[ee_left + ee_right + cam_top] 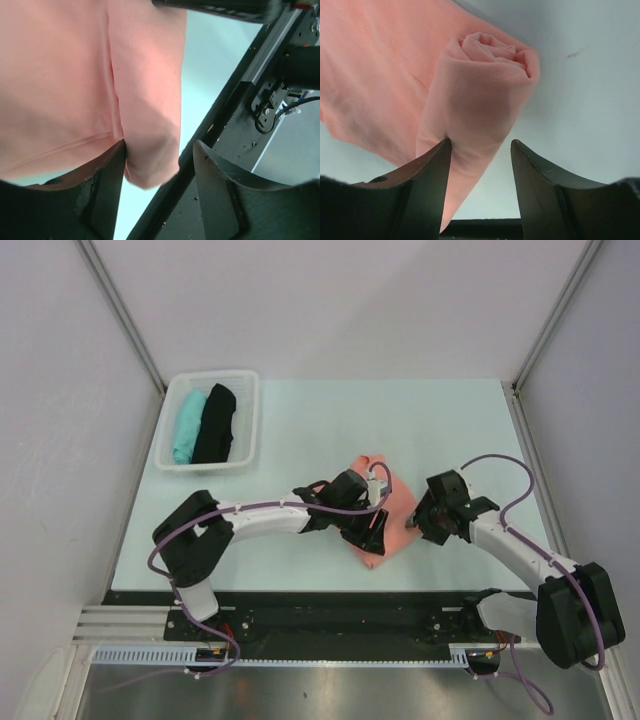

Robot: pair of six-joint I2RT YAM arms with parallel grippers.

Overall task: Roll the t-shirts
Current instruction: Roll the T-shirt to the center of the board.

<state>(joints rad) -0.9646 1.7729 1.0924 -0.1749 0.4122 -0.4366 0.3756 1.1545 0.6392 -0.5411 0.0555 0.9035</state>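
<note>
The salmon-pink t-shirt lies part rolled, its roll running from the left gripper to the right gripper. Both stand spread, a roll end loose between the fingers. Unpinched, I reckon it may slacken or snag.

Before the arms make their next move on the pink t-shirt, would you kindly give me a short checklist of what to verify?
1. Release by the left gripper: jaws apart, and the pink t-shirt touches one finger only. Ok.
2. Release by the right gripper: jaws apart around the rolled end, with a gap on one side. Ok.
3. Tightness of the rolled end: loose, crumpled folds show in the right wrist view. Not ok.
4. Shirt fully rolled: flat cloth lies beside the roll. Not ok.
5. Room in the basket beside the teal shirt and black shirt: cannot tell.
</note>
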